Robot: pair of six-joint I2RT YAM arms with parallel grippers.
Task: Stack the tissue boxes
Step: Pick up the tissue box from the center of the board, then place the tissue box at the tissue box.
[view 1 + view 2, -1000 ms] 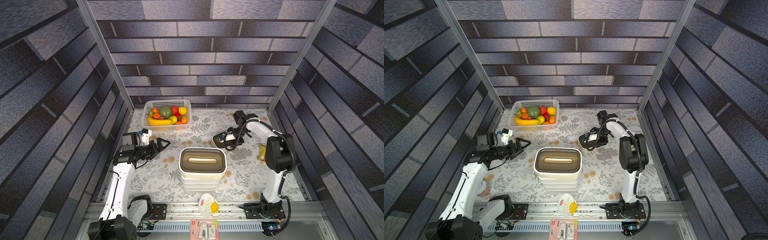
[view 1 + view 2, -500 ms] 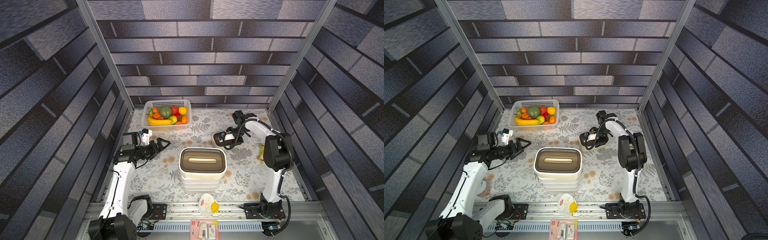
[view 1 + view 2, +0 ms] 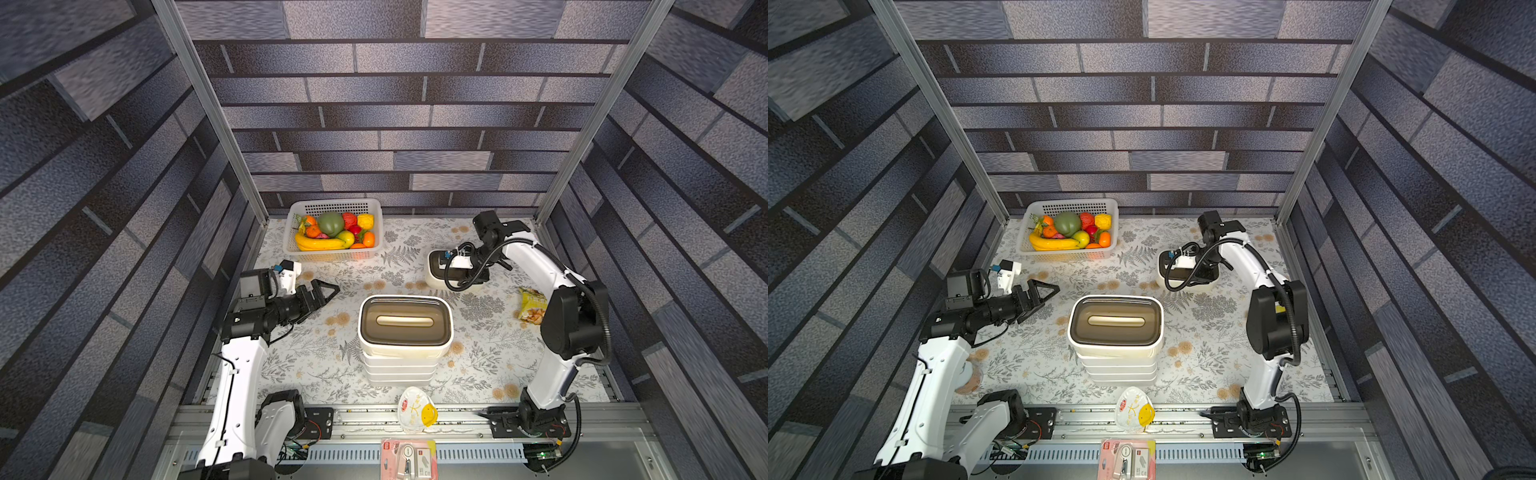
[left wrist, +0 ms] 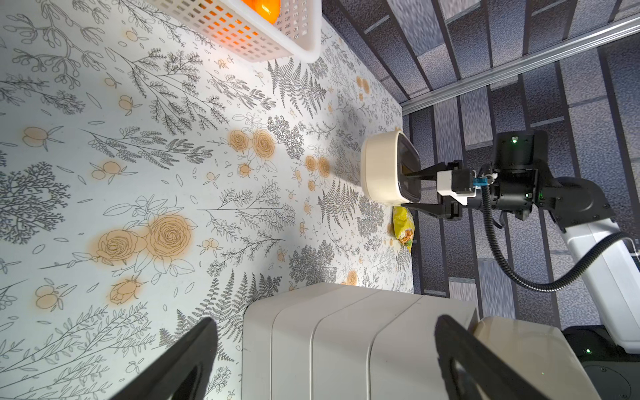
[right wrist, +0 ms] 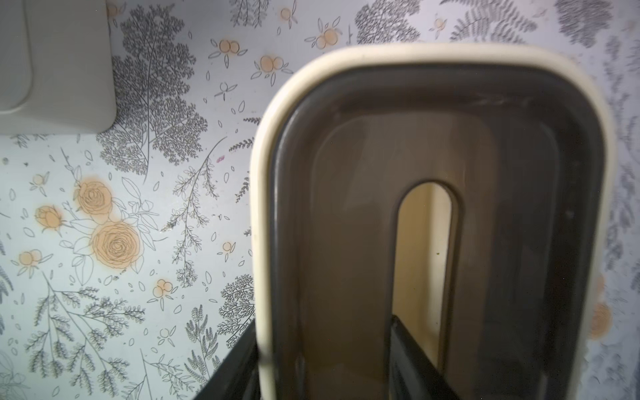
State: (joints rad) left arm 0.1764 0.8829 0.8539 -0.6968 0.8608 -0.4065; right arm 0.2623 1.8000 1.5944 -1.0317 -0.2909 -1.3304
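A stack of tissue boxes (image 3: 399, 368) (image 3: 1119, 370) stands mid-table, white ones below and a rounded cream one with a dark-brown slotted lid (image 3: 405, 326) on top. A second cream tissue box (image 3: 434, 282) (image 3: 1187, 286) (image 4: 381, 173) is held just above the table at the back right. My right gripper (image 3: 446, 266) (image 5: 325, 356) is shut on it. One finger is in the lid's slot and the other is outside the cream rim (image 5: 263, 207). My left gripper (image 3: 328, 289) (image 4: 325, 322) stands open left of the stack and holds nothing; it faces the stack's white side (image 4: 346, 339).
A white perforated basket (image 3: 332, 205) of fruit stands at the back left. A yellow snack bag (image 3: 531, 305) lies by the right wall, next to the right arm. A white and yellow mask (image 3: 415, 411) and a pink package (image 3: 409, 459) lie at the front edge.
The right gripper's jaws have closed in on the back cream box, and the wrist has shifted slightly. The left arm has moved slightly; the stack has not moved.
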